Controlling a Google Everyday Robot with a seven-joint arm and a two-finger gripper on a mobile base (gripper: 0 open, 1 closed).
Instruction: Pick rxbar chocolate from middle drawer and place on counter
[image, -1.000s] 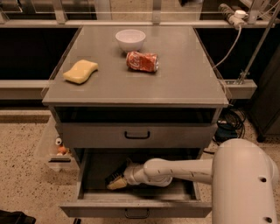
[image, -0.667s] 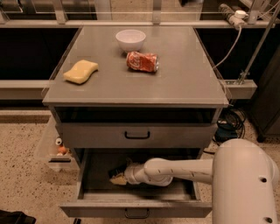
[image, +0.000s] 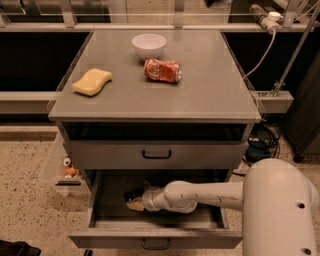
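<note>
The middle drawer (image: 100, 200) is the lowest one of the grey cabinet and stands pulled open. My arm reaches into it from the right. My gripper (image: 134, 201) is at the drawer's left middle, low inside it. A small dark flat piece, which looks like the rxbar chocolate (image: 132, 194), sits right at the gripper's tip, touching it. Most of the bar is hidden by the gripper. The counter (image: 210, 95) is the broad grey top of the cabinet, well above the gripper.
On the counter lie a yellow sponge (image: 92, 81), a white bowl (image: 149, 46) and a crushed red soda can (image: 162, 70). The drawer above (image: 156, 154) is closed and overhangs my arm. Cables (image: 260, 140) hang at the right. My white arm base (image: 280, 210) fills the lower right.
My gripper has barely moved inside the drawer, with the dark piece staying at its tip. Nothing on the counter has moved.
</note>
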